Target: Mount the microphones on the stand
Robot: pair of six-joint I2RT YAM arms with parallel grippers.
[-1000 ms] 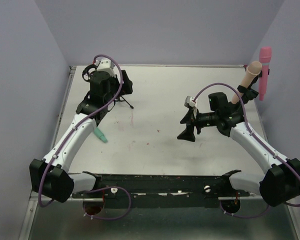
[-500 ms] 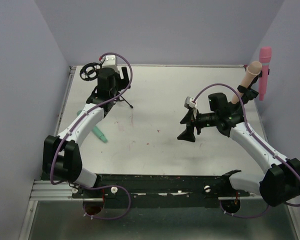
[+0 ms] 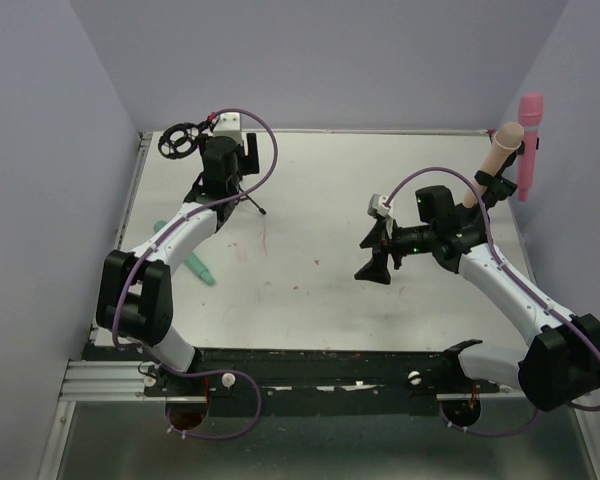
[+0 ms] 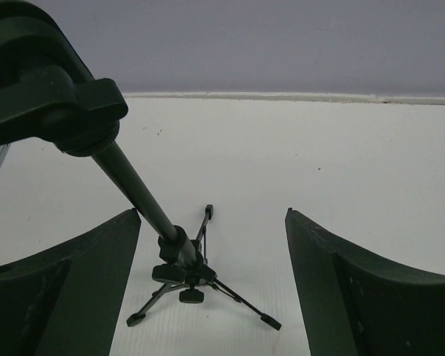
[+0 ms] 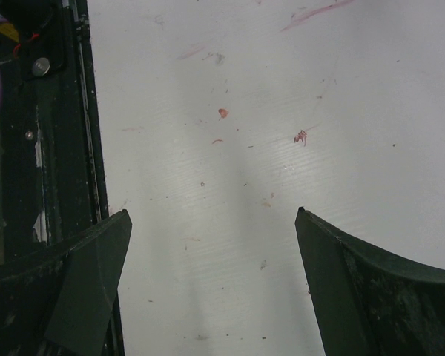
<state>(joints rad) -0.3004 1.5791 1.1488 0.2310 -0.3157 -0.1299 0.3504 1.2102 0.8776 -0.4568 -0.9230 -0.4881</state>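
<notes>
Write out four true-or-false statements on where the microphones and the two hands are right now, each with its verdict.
1. The teal microphone lies on the table. True.
2. The right hand grips the pink microphone. False: it is open and empty over bare table, and the pink microphone stands upright at the far right.
3. The left hand is open, with the small tripod stand seen between its fingers. True.
4. The peach microphone lies flat beside the teal one. False: the peach microphone is raised and tilted at the right side, next to the pink one.
</notes>
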